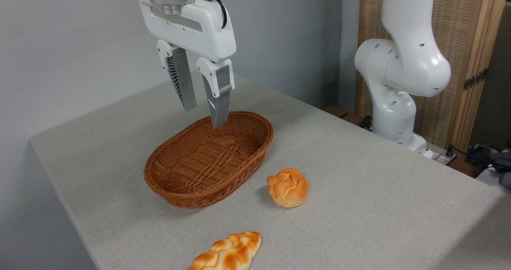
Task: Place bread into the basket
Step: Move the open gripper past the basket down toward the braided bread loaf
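Two jaws apart, claw (203,116) hanging empty over basket's (191,192) far end. Bread (227,254) lying flat at surface's (379,206) near edge, well apart. Probably light, soft, squashable; I'm suggesting gripping across the middle.

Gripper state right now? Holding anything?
Gripper: open, empty, hanging above the basket. Bread lies on the table, not grasped.

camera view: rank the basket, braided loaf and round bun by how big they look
1. Wicker basket, clearly largest.
2. Braided loaf, longer than the bun, though it lies nearest the camera and is cut off by the frame edge.
3. Round knotted bun, smallest.
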`<state>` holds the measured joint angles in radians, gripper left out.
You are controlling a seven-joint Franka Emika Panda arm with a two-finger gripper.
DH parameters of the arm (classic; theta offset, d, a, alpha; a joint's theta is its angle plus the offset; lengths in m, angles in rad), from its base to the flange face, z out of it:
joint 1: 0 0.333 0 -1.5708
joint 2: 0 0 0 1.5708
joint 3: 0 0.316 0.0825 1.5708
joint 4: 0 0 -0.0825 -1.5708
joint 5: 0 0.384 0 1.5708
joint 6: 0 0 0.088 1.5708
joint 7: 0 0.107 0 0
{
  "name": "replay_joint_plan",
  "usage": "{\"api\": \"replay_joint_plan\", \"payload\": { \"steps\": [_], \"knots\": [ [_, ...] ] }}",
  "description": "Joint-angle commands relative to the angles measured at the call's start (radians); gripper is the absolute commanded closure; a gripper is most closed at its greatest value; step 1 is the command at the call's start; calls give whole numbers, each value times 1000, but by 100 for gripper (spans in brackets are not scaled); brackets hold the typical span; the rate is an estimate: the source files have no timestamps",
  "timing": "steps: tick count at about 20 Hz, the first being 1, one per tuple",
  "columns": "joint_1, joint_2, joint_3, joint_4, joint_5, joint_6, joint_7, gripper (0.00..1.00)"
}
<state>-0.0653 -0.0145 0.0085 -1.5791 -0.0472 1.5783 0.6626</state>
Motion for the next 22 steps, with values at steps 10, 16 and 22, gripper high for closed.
{"api": "replay_joint_plan", "payload": {
  "steps": [10,16,22],
  "knots": [
    [8,47,31,25,-8,66,3,0],
    [9,93,45,27,-8,65,-24,0],
    [48,122,65,-13,-8,224,-35,0]
  ]
}}
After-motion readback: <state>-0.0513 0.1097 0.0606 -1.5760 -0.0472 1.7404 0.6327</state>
